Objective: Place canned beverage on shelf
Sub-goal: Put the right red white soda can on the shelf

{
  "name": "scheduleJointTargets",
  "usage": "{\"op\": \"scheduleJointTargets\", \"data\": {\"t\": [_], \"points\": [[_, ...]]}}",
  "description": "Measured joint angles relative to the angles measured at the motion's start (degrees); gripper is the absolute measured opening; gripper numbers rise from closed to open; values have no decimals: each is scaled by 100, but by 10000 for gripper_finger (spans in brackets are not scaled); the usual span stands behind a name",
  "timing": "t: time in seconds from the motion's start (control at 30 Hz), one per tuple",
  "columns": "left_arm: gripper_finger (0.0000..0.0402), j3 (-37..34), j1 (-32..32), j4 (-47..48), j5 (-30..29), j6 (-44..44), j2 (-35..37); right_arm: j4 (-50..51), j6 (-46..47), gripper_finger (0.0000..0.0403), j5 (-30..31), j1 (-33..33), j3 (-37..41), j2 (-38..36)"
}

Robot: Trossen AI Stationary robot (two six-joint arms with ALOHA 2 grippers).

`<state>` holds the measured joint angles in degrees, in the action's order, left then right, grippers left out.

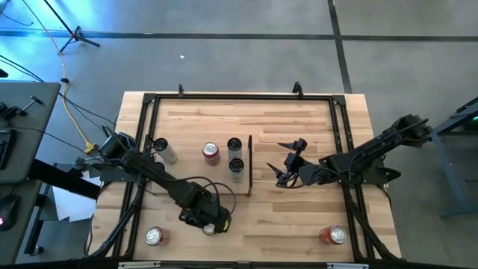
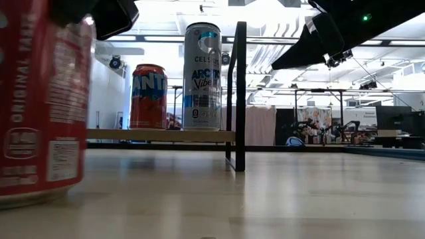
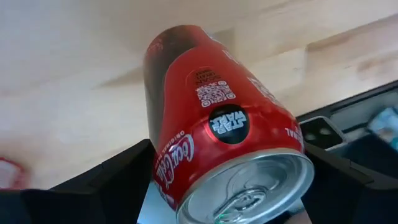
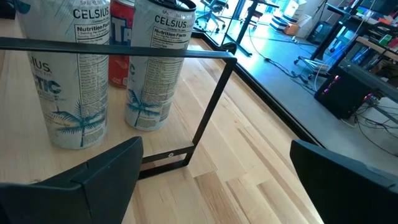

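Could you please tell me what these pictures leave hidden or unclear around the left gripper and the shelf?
- Left gripper: in the high view the arm covers the Coca-Cola can; fingertip contact is not visible in any view.
- Coca-Cola can in the low view: cut off by the left edge.
- Shelf: the low view shows it edge-on, and the two cans there hide whatever stands behind them.
- Silver cans: the right wrist view crops their tops.

The red can (image 2: 40,99) is cut off by the low view's side, and from above the left gripper (image 1: 211,223) mostly hides it
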<state>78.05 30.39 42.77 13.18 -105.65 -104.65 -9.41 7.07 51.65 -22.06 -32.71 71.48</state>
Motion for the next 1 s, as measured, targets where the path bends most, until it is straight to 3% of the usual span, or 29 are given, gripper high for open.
{"op": "scheduleJointTargets", "data": {"t": [0.53, 1.0], "points": [[320, -1, 58, 531, -731, 720, 18, -2, 0, 393, 0, 0, 0, 0], [278, 2, 221, 533, -528, 842, 20, -2, -2, 393, 0, 1, 0, 0]]}}
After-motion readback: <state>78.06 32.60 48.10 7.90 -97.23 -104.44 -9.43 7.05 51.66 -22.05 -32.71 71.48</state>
